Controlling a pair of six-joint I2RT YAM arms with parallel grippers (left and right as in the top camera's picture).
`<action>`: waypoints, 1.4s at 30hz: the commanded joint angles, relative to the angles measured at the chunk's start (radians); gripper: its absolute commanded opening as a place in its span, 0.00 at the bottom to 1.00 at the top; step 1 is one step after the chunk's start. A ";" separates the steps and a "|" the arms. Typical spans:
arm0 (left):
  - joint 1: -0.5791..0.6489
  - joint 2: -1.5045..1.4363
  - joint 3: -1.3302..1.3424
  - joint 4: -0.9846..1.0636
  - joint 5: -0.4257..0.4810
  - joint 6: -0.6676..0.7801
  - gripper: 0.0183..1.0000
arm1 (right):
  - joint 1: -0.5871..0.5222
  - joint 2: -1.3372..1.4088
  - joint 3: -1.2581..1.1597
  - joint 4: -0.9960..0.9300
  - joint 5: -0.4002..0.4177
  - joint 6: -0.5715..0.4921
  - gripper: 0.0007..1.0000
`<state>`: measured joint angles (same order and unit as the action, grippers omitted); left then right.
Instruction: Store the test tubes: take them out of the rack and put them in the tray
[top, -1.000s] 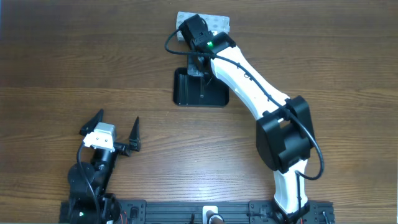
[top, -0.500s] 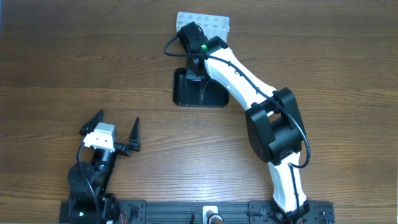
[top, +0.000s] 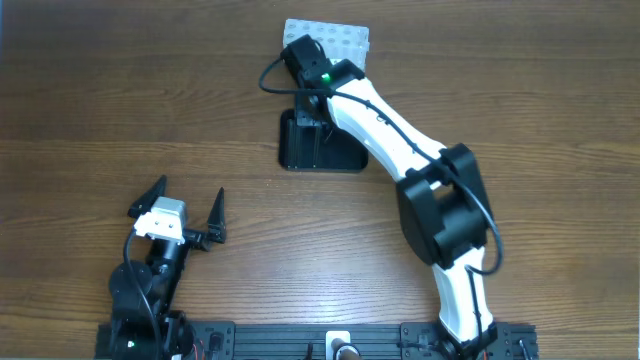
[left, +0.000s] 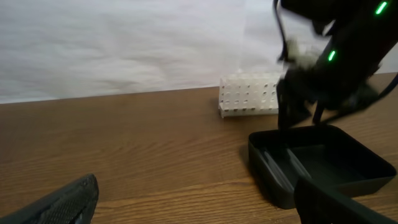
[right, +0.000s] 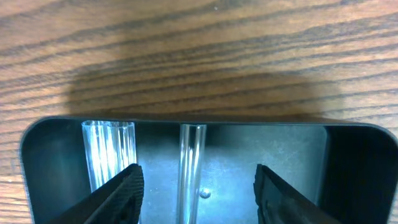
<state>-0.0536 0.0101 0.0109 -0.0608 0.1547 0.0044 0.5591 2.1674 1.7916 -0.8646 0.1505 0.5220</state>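
A black tray (top: 340, 155) lies in the middle of the table, with the white test tube rack (top: 340, 40) just behind it. My right gripper (top: 313, 118) hangs over the tray's left half. In the right wrist view it (right: 198, 177) stands open, and a clear test tube (right: 191, 163) lies on the tray floor between its fingers (right: 122, 194), touching neither. More clear tubes (right: 109, 152) lie side by side along the tray wall (right: 37, 140). My left gripper (top: 190, 190) stands open and empty near the table's front left, facing the tray (left: 323, 162) and rack (left: 249, 96).
Bare wooden table surrounds the tray on all sides. The right arm's white links (top: 400, 140) stretch diagonally from the front right to the tray. A white wall (left: 124, 43) stands behind the table's far edge.
The right arm's wrist has dropped a little lower over the tray, and its elbow has swung left. The left arm has not moved.
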 joint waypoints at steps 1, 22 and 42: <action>0.005 -0.005 -0.005 -0.001 0.012 0.011 1.00 | -0.010 -0.240 0.009 0.063 0.133 -0.106 0.73; 0.005 -0.005 -0.005 -0.001 0.012 0.011 1.00 | -0.194 -0.019 0.009 0.502 0.180 -0.316 0.87; 0.005 -0.005 -0.005 -0.001 0.012 0.011 1.00 | -0.212 0.074 0.009 0.549 0.180 -0.317 0.58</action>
<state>-0.0536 0.0101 0.0109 -0.0608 0.1547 0.0044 0.3531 2.2158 1.8004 -0.3271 0.3180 0.2058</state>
